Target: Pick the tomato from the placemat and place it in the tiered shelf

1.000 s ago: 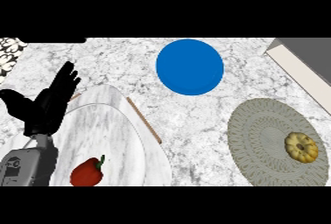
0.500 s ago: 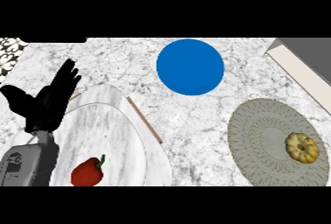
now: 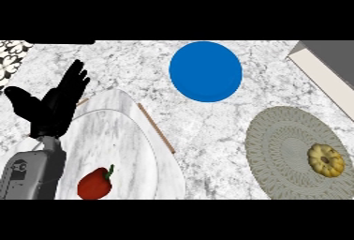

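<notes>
A yellow, ribbed tomato (image 3: 325,160) lies on the round grey-green placemat (image 3: 276,140) at the right, near the placemat's right side. The tiered shelf (image 3: 325,63) shows only as a slanted grey and cream corner at the top right. My left hand (image 3: 52,110) stands open at the far left with its fingers pointing up, far from the tomato and holding nothing. My right hand shows nowhere in the head view.
A blue plate (image 3: 206,71) sits at the top centre. A pale marble board (image 3: 131,140) with a thin wooden edge (image 3: 155,127) fills the lower left and carries a red pepper (image 3: 95,183) with a green stem. A patterned object (image 3: 12,51) peeks in at the top left.
My left hand has crept slightly upward in the view. The tomato, placemat, plate and pepper stay where they were.
</notes>
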